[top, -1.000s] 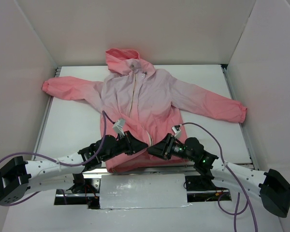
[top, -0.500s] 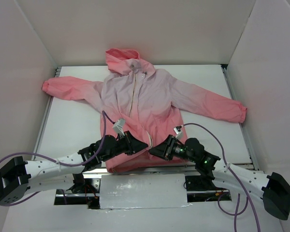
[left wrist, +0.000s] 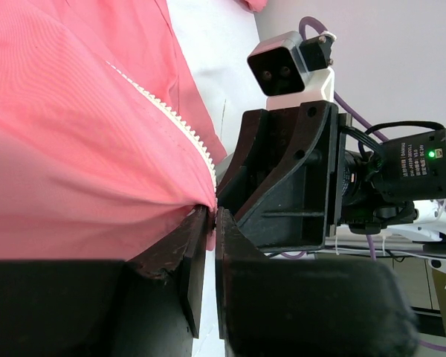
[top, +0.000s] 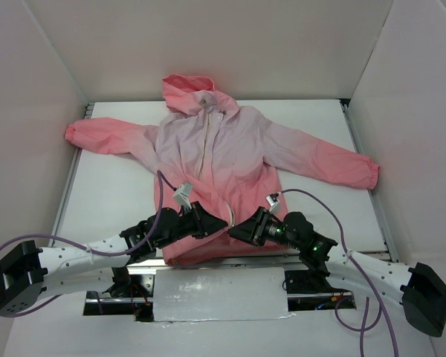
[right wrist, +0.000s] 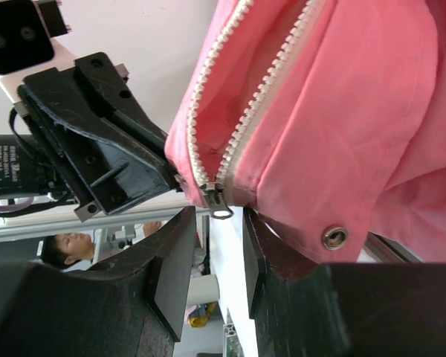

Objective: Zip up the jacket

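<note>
The jacket [top: 215,160] lies flat on the white table, hood at the far end, coral-pink fading to pale pink at the chest, with a cream zipper [top: 206,145] down the front. Both grippers meet at its lifted bottom hem. My left gripper [top: 212,223] is shut on the hem fabric beside the zipper teeth [left wrist: 180,119], its tips [left wrist: 212,212] pinching the edge. My right gripper [top: 235,230] faces it and is open. The metal zipper slider [right wrist: 214,199] hangs at its fingertips [right wrist: 219,216], between the jaws and untouched by them.
White walls enclose the table on three sides. The sleeves spread to the left [top: 97,136] and the right [top: 342,167]. A metal plate [top: 219,294] lies between the arm bases at the near edge. A metal eyelet [right wrist: 334,238] sits on the hem by my right finger.
My right gripper has edged slightly right, away from the left gripper at the hem. The left arm and the jacket have stayed still.
</note>
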Available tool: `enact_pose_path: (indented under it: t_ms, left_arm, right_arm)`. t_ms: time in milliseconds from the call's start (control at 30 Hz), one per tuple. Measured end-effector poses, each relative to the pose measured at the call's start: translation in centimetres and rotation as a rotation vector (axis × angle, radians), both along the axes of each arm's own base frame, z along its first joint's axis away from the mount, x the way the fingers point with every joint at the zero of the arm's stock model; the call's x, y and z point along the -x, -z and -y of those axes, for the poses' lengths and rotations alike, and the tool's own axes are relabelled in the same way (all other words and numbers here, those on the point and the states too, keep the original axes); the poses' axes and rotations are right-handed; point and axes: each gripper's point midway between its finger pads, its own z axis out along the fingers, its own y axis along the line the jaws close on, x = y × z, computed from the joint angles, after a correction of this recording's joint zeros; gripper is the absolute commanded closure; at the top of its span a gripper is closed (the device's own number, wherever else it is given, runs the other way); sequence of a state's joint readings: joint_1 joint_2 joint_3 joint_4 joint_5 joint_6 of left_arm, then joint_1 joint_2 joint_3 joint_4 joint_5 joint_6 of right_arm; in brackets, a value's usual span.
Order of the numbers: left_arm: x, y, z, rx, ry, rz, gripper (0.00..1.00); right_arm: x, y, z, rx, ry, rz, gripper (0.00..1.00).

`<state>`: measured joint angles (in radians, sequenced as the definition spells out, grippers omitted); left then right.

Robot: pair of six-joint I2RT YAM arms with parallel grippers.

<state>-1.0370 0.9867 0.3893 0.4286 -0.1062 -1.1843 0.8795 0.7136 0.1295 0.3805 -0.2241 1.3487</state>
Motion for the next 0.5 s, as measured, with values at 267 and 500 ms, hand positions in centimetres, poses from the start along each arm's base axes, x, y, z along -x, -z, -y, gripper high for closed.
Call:
enact_pose_path:
  t_ms: [267,500]
  left_arm:
    - [0.0,-0.1,0.0,0.005,-0.001,0.003,1.00]
    - [0.0,-0.2,0.0,0.007,-0.001,0.003,1.00]
  right_arm:
    - [0.0,-1.2,0.0,-0.047,0.003,0.021,0.61]
    - [0.0,-1.3,0.1,-0.050,0.006,0.023,0.62]
